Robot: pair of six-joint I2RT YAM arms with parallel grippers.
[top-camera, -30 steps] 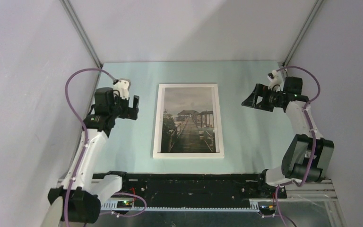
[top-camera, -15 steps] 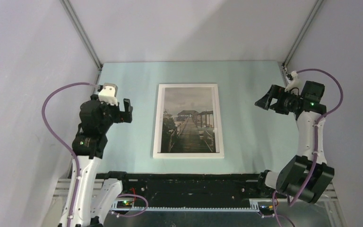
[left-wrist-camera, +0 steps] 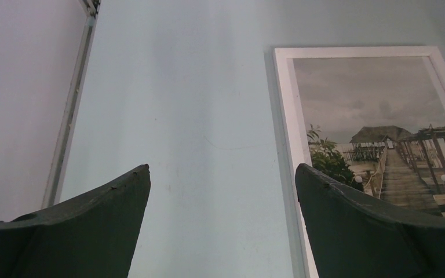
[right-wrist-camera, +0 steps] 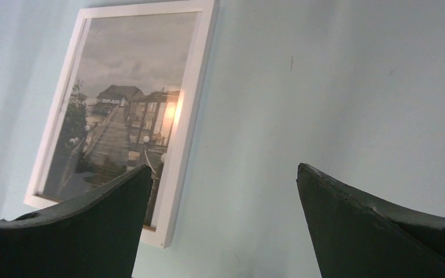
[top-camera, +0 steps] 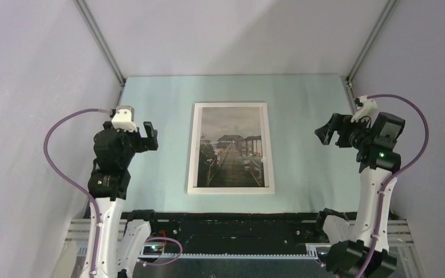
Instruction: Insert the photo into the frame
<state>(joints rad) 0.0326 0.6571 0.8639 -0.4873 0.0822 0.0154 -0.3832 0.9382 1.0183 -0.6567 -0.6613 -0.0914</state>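
The frame (top-camera: 193, 147), with pale white-looking rails, lies flat at the middle of the table. The photo (top-camera: 232, 147), a grey boardwalk with huts, sits inside it. My left gripper (top-camera: 149, 136) is open and empty, raised above the table to the frame's left. My right gripper (top-camera: 327, 130) is open and empty, raised to the frame's right. The left wrist view shows the frame's left rail (left-wrist-camera: 287, 116) and the photo (left-wrist-camera: 376, 110) beyond the gripper (left-wrist-camera: 222, 168). The right wrist view shows the frame's right rail (right-wrist-camera: 194, 98) and the photo (right-wrist-camera: 127, 87) left of the gripper (right-wrist-camera: 224, 167).
The pale green table (top-camera: 301, 168) is closed in by grey walls on three sides, with metal corner posts (top-camera: 101, 43) at the back. A black rail (top-camera: 232, 226) with the arm bases runs along the near edge.
Both arms have risen higher above the table, the left gripper moving left and the right gripper moving right. The frame and photo have not moved.
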